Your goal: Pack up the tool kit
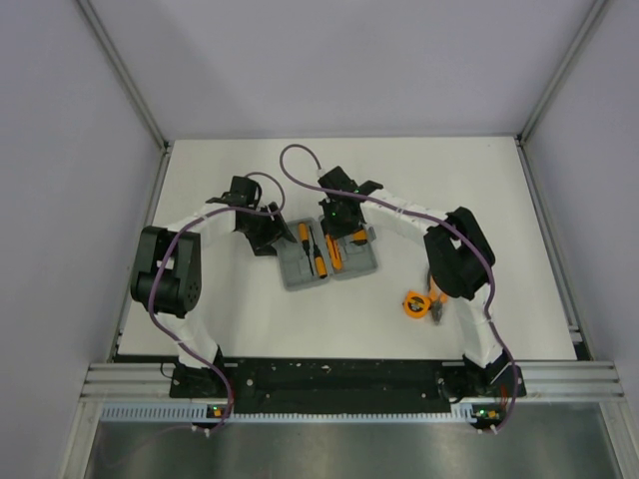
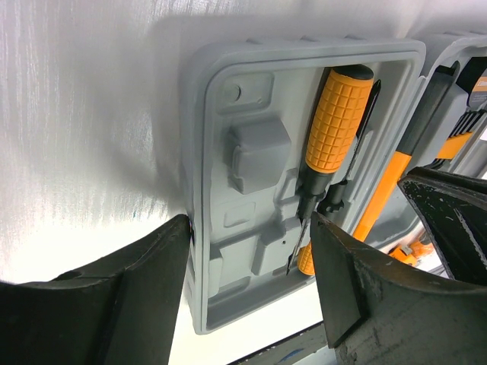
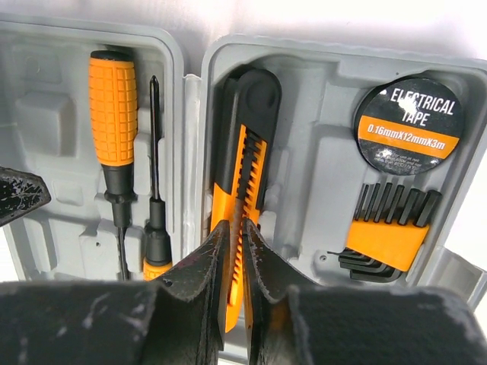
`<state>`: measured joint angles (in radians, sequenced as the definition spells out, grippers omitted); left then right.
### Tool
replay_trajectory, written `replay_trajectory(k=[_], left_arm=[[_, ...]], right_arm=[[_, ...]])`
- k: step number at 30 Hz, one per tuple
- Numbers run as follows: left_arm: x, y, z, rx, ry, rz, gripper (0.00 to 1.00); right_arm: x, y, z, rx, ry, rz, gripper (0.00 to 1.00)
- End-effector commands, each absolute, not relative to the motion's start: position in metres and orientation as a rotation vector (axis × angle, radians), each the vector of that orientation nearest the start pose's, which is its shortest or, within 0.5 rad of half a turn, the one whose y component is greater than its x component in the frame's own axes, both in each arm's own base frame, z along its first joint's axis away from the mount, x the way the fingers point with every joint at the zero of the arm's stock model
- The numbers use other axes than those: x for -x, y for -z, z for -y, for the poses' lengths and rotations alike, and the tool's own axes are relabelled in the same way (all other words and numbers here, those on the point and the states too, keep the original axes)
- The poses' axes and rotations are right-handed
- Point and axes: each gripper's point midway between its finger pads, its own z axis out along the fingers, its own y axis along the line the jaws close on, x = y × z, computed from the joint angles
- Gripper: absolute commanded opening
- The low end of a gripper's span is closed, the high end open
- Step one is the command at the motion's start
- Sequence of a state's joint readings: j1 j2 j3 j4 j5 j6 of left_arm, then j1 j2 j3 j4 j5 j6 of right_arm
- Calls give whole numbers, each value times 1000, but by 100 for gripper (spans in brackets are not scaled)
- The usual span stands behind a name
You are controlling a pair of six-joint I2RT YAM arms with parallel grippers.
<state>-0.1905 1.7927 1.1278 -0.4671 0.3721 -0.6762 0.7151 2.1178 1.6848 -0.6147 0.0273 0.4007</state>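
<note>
- One white counter (image 1: 479, 200) carried everything, with both arms bent inward over its middle.
- Open flat at the counter's centre lay the grey case (image 1: 327, 261), its two halves side by side with the hinge between them.
- Over the case's left half hung the left gripper (image 2: 251, 228). Its jaws stood wide apart and gripped nothing, one finger against the half's outer rim and the other above the tray near the screwdriver tips.
- Over the right half hung the right gripper (image 3: 236, 251). Its jaws were drawn close with only a thin gap, and the lower end of the utility knife (image 3: 247, 144) sat between them; whether they pinched it could not be told.
- That orange-and-black knife lay in the slot nearest the hinge.
- In the left half an orange-handled screwdriver (image 3: 112, 106) sat in its slot, with a slim screwdriver (image 3: 157, 236) just beside it on the hinge side.
- A roll of electrical tape (image 3: 407, 125) filled an outer corner of the right half, with hex keys (image 3: 388, 236) in an orange holder next to it.
- Out on the counter, right of the case and near the right arm, lay the round orange tape measure (image 1: 415, 302). A small dark tool (image 1: 439, 311) lay just beside it, too small to name.
</note>
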Motion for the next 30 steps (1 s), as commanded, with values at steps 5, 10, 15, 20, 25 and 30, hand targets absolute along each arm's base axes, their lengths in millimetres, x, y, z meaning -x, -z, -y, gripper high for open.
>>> replay_trajectory(k=[5,10,15,20,25,30], left_arm=[[-363,-53,156,530,735,-2722,68],[-364,-54,156,530,735,-2720,68],[-364,-54,156,530,735,-2720,68],[-364,-53,156,530,737,-2722,68],[-364,-53,157,530,738,-2724,68],[-363,-50,156,531,736,-2730,68]], right_arm=[[-382,-86,-349,405,-432,-2541,10],[-379,-71,-347,409,-415,-2573,6],[-371,-56,-347,429,-427,-2614,2],[-364,-43,-345,432,-422,-2652,2],[-361,-32,-342,426,-406,-2676,0],[-355,-16,-337,425,-381,-2716,0]])
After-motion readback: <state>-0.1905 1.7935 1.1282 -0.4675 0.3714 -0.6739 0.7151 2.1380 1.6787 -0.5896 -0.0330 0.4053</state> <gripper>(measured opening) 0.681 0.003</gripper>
